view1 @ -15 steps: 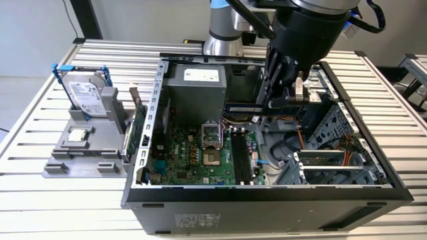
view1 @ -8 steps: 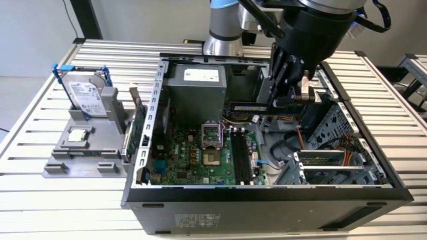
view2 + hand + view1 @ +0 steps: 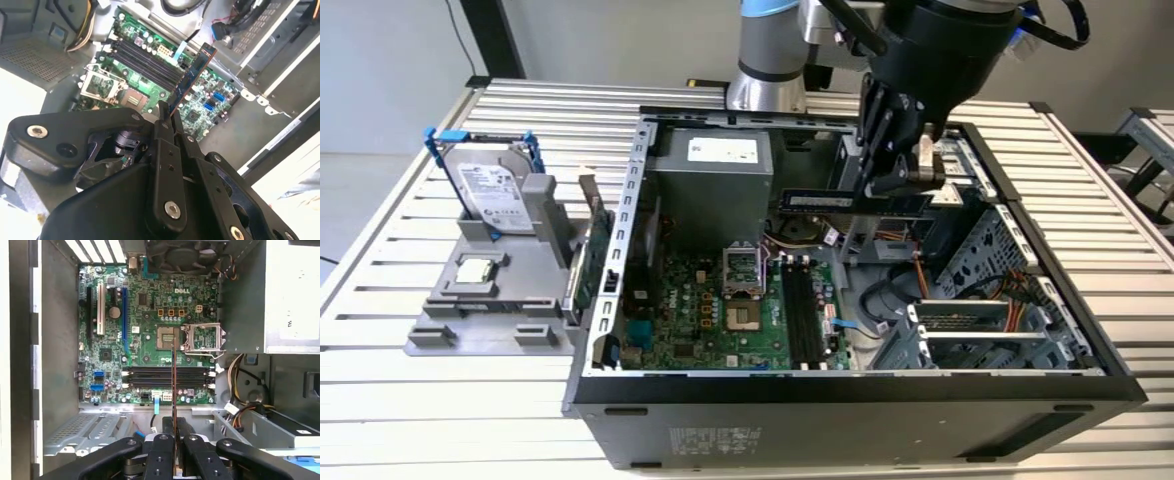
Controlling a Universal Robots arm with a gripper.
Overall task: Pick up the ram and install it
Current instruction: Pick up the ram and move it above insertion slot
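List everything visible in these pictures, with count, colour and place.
ram: one, dark blue-black, held above the motherboard
computer case: one, black and grey, open, on the table
motherboard: one, green, inside the case
memory slots: one bank, black, on the motherboard
power supply: one, grey, inside the case
hard drive: one, silver in blue frame, upright, exterior view's left
expansion card: one, green, upright beside the case
table: one, pale slatted metal, under everything
arm: one, silver-grey, behind the case
hand: one, black, shut on the ram
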